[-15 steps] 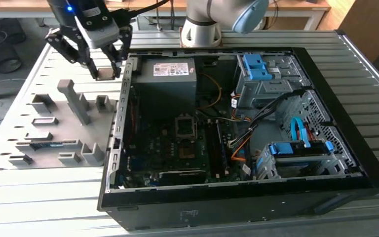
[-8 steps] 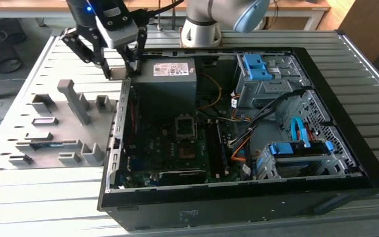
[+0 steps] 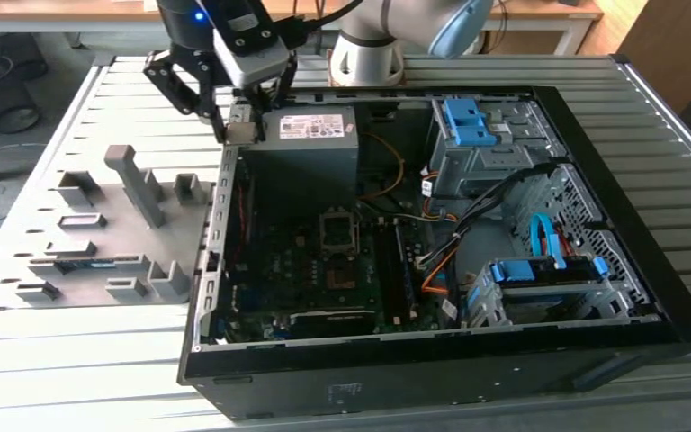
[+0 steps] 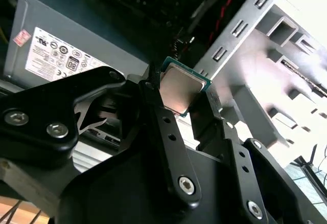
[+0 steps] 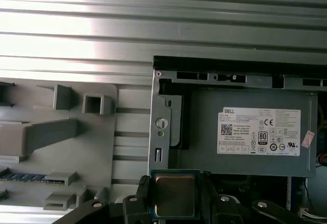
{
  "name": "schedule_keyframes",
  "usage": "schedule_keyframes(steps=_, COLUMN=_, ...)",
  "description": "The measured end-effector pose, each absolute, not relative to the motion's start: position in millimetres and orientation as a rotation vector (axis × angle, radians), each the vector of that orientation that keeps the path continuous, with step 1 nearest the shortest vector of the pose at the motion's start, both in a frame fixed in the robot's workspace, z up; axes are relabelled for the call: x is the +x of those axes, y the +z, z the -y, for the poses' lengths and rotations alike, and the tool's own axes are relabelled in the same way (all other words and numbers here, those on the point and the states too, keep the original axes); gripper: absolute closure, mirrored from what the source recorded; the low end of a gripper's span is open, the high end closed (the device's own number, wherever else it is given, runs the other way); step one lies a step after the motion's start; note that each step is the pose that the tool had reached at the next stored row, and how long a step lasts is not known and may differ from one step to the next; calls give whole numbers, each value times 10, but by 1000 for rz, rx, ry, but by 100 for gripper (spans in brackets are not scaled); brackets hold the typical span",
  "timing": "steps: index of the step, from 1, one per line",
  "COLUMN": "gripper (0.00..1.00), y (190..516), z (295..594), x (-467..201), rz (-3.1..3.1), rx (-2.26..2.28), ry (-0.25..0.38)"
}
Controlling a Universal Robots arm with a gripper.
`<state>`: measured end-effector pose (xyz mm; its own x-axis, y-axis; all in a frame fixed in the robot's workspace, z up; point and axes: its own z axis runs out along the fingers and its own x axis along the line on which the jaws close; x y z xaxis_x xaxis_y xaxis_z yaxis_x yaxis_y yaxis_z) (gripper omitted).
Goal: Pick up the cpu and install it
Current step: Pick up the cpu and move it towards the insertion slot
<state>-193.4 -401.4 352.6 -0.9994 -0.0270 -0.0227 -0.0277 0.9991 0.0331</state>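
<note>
The pincer (image 3: 238,129) holds the cpu (image 3: 241,134) above the case (image 3: 442,358) edge.

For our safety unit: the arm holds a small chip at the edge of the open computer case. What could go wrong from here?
The gripper holds the chip by two thin edges alone, so it may slip or tilt. It hangs close to the case wall and the power supply box; a sideways move could knock it. Loose cables lie near the socket and might snag the gripper.
</note>
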Motion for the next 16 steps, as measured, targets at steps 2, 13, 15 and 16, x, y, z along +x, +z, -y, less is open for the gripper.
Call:
schedule_keyframes(steps=2, gripper=53, y=3525, z=4014, x=-1872, rz=-3119, rx=-43, ry=52)
schedule_keyframes(steps=13, gripper=53, y=3520, z=4014, x=-1474, rz=-3120, rx=-43, ry=52)
schedule_keyframes(steps=15, gripper=53, y=3520, z=4014, x=-1411, rz=-3120, rx=-43, ry=52)
schedule_keyframes(steps=16, gripper=53, y=3520, z=4014, x=-1378, rz=-3120, rx=-43, ry=52)
